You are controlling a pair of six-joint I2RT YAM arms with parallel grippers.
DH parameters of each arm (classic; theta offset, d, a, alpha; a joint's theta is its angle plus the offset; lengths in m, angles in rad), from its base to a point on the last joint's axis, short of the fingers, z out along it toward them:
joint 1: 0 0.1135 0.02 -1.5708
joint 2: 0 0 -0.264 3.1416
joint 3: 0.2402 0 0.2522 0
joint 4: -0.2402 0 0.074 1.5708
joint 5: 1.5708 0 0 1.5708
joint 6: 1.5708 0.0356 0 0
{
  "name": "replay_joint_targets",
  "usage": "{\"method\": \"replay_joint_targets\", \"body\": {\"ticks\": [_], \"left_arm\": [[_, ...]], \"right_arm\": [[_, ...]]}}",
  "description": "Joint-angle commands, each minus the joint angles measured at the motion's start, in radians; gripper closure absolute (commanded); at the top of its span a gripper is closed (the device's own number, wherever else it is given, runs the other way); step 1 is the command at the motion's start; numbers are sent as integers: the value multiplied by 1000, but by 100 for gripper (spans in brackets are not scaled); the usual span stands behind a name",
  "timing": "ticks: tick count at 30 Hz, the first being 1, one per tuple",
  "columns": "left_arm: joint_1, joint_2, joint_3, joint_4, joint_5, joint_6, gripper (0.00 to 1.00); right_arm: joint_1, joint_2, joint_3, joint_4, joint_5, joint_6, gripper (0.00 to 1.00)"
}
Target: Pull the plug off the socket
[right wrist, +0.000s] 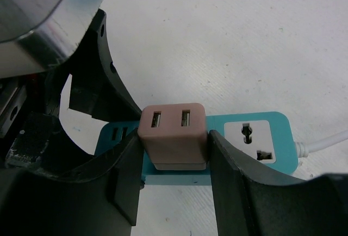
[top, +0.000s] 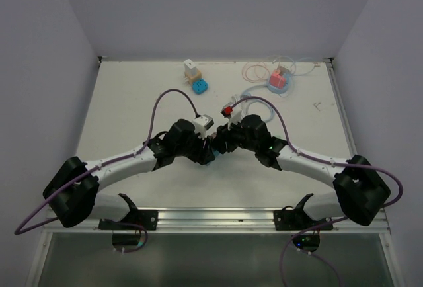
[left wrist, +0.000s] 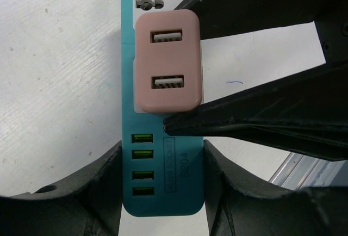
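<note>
Pull straight up off the socket (right wrist: 255, 138), square to its face, without rocking or twisting. Hold steady in the air with the left gripper (left wrist: 163, 157), clamped across the socket's USB end, to prevent shifting. Squeeze firmly and low on the plug (right wrist: 173, 132) to guard against slipping on smooth sides. Sits above mid-table, seated in the socket, held by the right gripper (right wrist: 174, 151), fingers (right wrist: 234, 181) pressed against opposite faces.
</note>
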Motion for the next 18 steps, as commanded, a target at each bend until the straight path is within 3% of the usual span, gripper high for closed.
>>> {"method": "replay_joint_targets", "body": {"ticks": [1, 4, 12, 18], "left_arm": [[2, 7, 46, 74, 52, -21, 100], [2, 30, 49, 77, 75, -26, 100], [2, 91, 52, 74, 122, -63, 100], [19, 74, 40, 74, 88, -81, 100]], "right_arm": [[3, -49, 11, 53, -13, 1, 85], [4, -63, 12, 64, -12, 2, 90], [4, -120, -11, 105, 20, -2, 93], [3, -129, -20, 16, 167, -19, 96]]}}
